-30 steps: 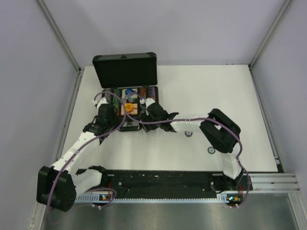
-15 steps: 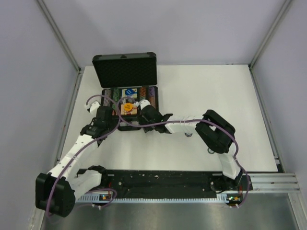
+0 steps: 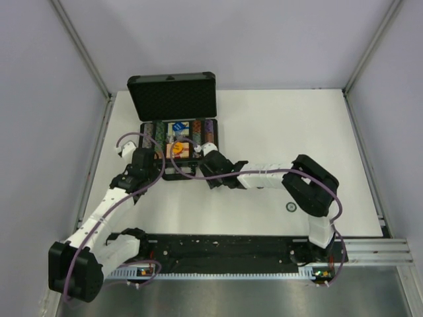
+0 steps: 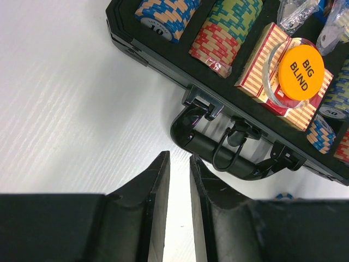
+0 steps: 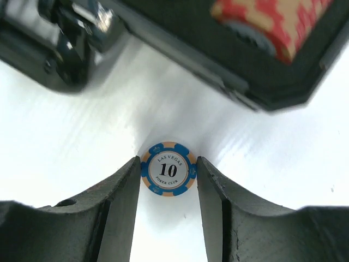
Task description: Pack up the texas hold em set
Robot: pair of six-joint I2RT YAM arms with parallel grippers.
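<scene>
The black briefcase (image 3: 147, 148) lies open at the table's far left, its lid (image 3: 173, 96) upright. In the left wrist view it holds chip rows (image 4: 228, 27), a red striped card deck (image 4: 260, 66) and an orange "BIG BLIND" disc (image 4: 301, 72). Its handle (image 4: 218, 150) faces me. My left gripper (image 3: 153, 173) (image 4: 179, 158) hovers over bare table just short of the handle, jaws nearly together and empty. My right gripper (image 3: 210, 179) (image 5: 168, 161) is down on the table in front of the case. Its fingers press both sides of a blue and orange "10" chip (image 5: 168, 168) lying flat.
A small dark chip (image 3: 291, 207) lies on the white table to the right, near the right arm's elbow. Grey walls (image 3: 46, 132) enclose the table on three sides. A black rail (image 3: 225, 249) runs along the near edge.
My right gripper has moved slightly right and nearer, low over the table in front of the case, and closed around the "10" chip. My left gripper has drawn back slightly left and nearer.
</scene>
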